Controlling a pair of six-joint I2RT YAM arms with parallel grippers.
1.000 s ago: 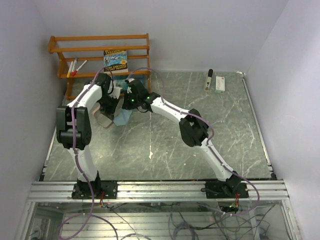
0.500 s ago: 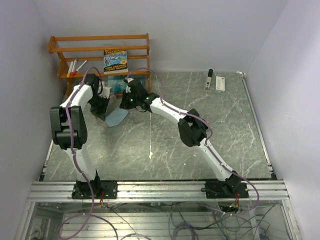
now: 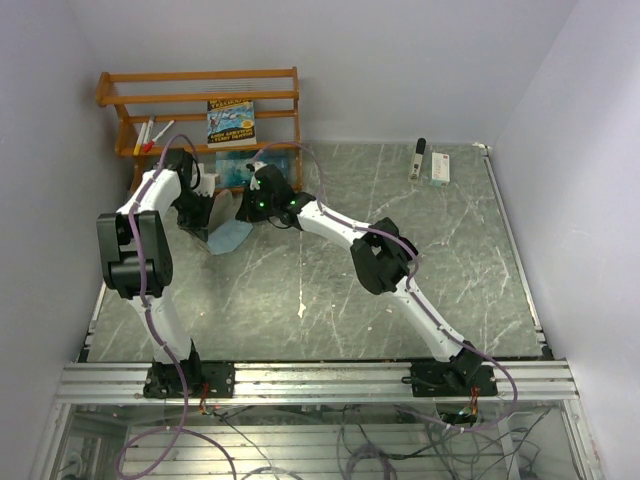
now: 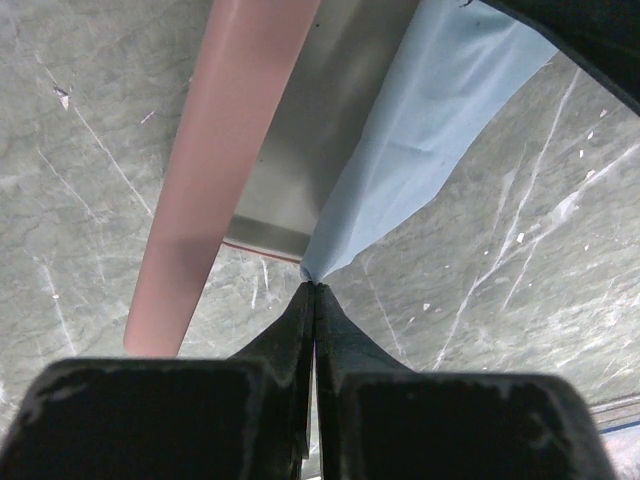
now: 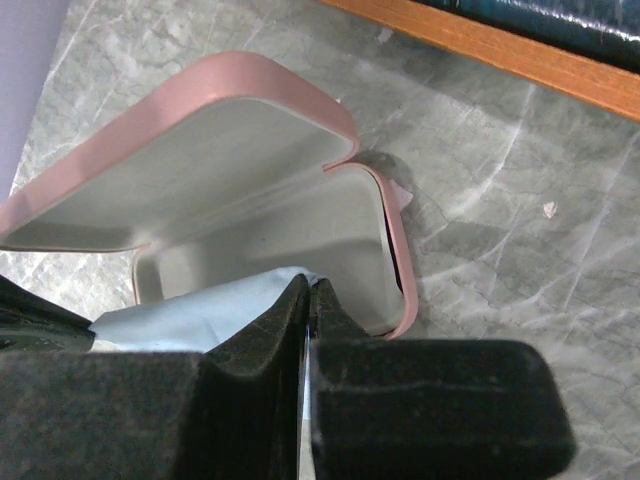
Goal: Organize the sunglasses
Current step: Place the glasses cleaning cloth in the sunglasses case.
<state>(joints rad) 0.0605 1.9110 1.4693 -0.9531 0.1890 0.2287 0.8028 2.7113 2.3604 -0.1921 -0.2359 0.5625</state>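
On your left, the left gripper (image 4: 315, 292) pinches 1 corner of the blue cloth (image 4: 420, 150), a grip the top view hides. Further right, the right gripper (image 5: 308, 292), fingers pressed together on the cloth's edge, hangs over the open pink case (image 5: 250, 200), whose grey lining both wrist cameras show.

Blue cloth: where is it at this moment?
Far left of the table in the top view, the cloth is stretched between both shut jaws, at the open pink case, before the wooden rack.
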